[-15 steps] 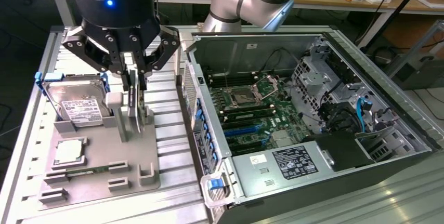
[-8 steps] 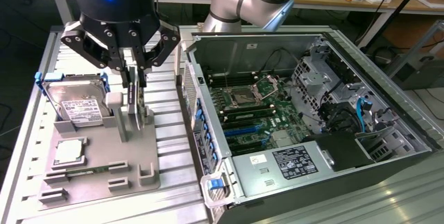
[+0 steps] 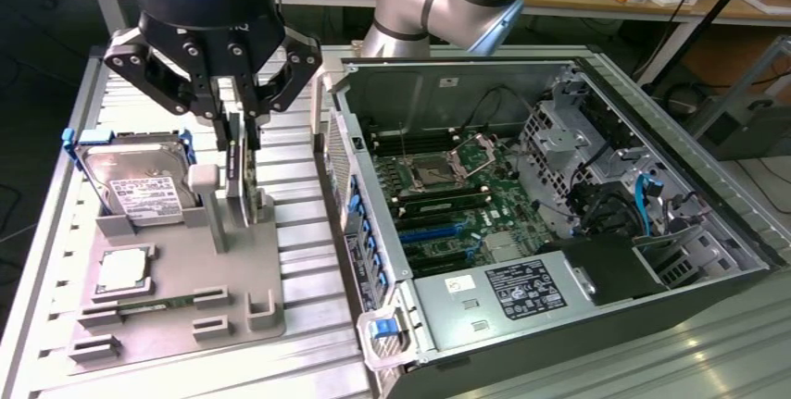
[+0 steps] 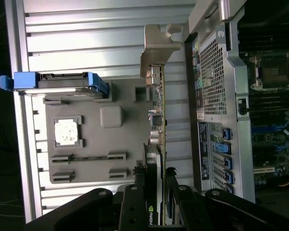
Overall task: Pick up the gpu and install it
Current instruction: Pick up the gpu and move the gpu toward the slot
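Exterior view: a ribbed aluminium table (image 3: 300, 242) carries a grey fixture tray (image 3: 185, 260) and, to the exterior view's right of the gripper (image 3: 244, 144), an open computer case (image 3: 655, 112) with its motherboard (image 3: 458, 195) exposed. Wooden benches (image 3: 581, 1) with clutter run along the back of the room. The gpu (image 3: 254, 197) stands on edge in the tray, directly under the gripper, a thin dark card seen almost edge-on. The two black fingers come down on either side of its upper part and are closed on it, while its lower edge sits at the tray's upright holders. On the side of the gripper away from the case, a hard drive (image 3: 139, 186) in a blue frame leans in the tray, near the card but apart from it. A strip of bare table lies between the tray and the case wall.

Wrist view: the gpu (image 4: 160, 110) runs straight out from between the fingers (image 4: 134, 207), a narrow green board edge with small parts along it and a black block where the gripper (image 4: 155, 192) clasps it. Its silver bracket (image 4: 159, 48) is at the far end, bent over bare table slats (image 4: 86, 38). The perforated case wall (image 4: 212, 72) runs close alongside the card; the tray (image 4: 91, 139) lies on the card's other side.
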Controlling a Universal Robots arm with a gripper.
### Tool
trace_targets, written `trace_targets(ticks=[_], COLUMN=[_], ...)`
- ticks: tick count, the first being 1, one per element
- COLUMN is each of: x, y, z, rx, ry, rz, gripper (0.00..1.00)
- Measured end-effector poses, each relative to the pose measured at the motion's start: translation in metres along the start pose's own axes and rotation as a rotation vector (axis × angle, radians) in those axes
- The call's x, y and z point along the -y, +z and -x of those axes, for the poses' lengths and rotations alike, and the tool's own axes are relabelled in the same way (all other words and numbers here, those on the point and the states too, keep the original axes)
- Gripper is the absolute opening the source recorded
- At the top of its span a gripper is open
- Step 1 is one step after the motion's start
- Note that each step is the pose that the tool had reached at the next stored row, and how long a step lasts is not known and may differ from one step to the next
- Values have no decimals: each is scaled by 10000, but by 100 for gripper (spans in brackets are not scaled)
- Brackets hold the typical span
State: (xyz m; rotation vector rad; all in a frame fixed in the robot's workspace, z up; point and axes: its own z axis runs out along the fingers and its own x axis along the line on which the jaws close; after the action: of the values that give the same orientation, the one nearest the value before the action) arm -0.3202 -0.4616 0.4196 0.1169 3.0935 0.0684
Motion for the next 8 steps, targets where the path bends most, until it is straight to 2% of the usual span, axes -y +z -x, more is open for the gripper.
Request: trace_targets(ticks=[8], x=[-1], y=[-17], z=[4], rx=[-1], ry=[-1], rz=[-1], gripper=[27])
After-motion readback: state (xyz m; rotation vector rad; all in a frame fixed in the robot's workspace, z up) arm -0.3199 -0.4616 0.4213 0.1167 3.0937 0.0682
